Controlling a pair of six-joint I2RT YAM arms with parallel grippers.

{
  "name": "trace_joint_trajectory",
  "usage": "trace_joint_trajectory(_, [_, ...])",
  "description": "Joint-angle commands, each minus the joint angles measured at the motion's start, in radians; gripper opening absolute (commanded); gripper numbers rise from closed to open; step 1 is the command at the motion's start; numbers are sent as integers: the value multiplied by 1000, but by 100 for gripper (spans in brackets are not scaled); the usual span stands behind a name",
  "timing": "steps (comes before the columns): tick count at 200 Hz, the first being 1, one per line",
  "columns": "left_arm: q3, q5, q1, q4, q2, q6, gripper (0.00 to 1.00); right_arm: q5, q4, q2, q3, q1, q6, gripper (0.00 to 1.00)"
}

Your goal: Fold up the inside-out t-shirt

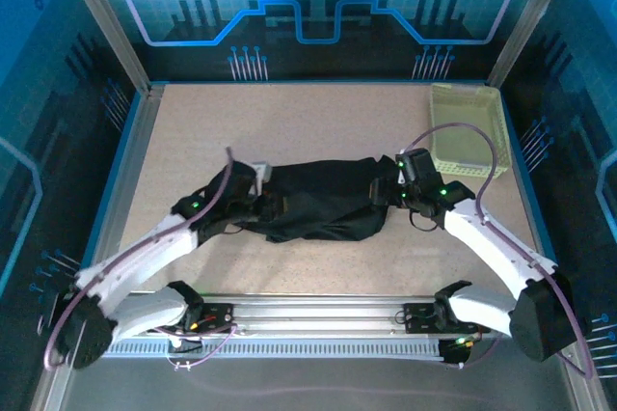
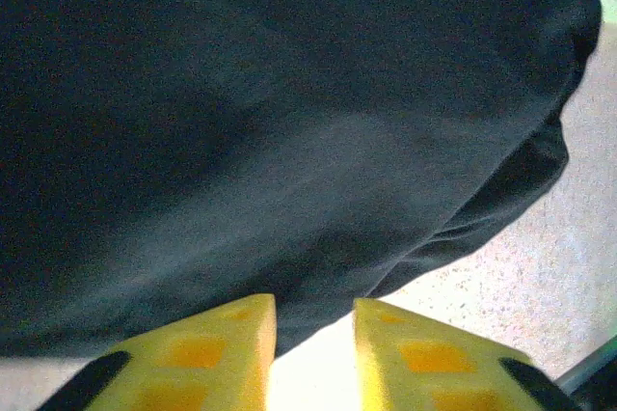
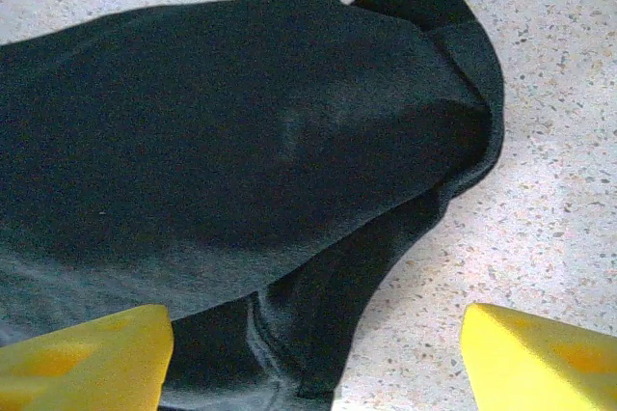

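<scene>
The inside-out t-shirt lies bunched in a long black heap across the middle of the table. My left gripper sits at its left end. In the left wrist view my left gripper has its yellow fingers a little apart, and the edge of the shirt lies just past their tips, with bright table in the gap. My right gripper is at the heap's right end. In the right wrist view my right gripper is wide open over a folded flap of the shirt, gripping nothing.
A pale yellow-green basket stands at the back right, just behind the right arm. Bare speckled tabletop stretches behind the shirt and in front of it. A metal rail with the arm bases runs along the near edge.
</scene>
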Motion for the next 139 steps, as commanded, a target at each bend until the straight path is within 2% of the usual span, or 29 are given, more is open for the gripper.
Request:
trace_joint_trajectory(1, [96, -73, -140, -41, 159, 93, 47, 38, -78, -6, -10, 12, 83, 82])
trace_joint_trajectory(20, [155, -179, -248, -63, 283, 122, 54, 15, -65, -9, -63, 10, 143, 82])
trace_joint_trajectory(37, [195, -275, -314, -52, 376, 156, 60, -70, 39, -16, -134, 9, 177, 83])
trace_joint_trajectory(56, [229, -318, -331, -31, 449, 184, 65, -140, 133, -6, -178, 10, 202, 83])
trace_joint_trajectory(93, [313, -455, -330, -38, 601, 204, 71, -164, 191, 42, -190, 13, 229, 81])
trace_joint_trajectory(123, [326, -446, -295, -9, 658, 212, 60, -166, 203, 86, -192, 16, 231, 78])
trace_joint_trajectory(139, [333, -436, -277, -11, 668, 212, 46, -168, 208, 106, -191, 18, 224, 75])
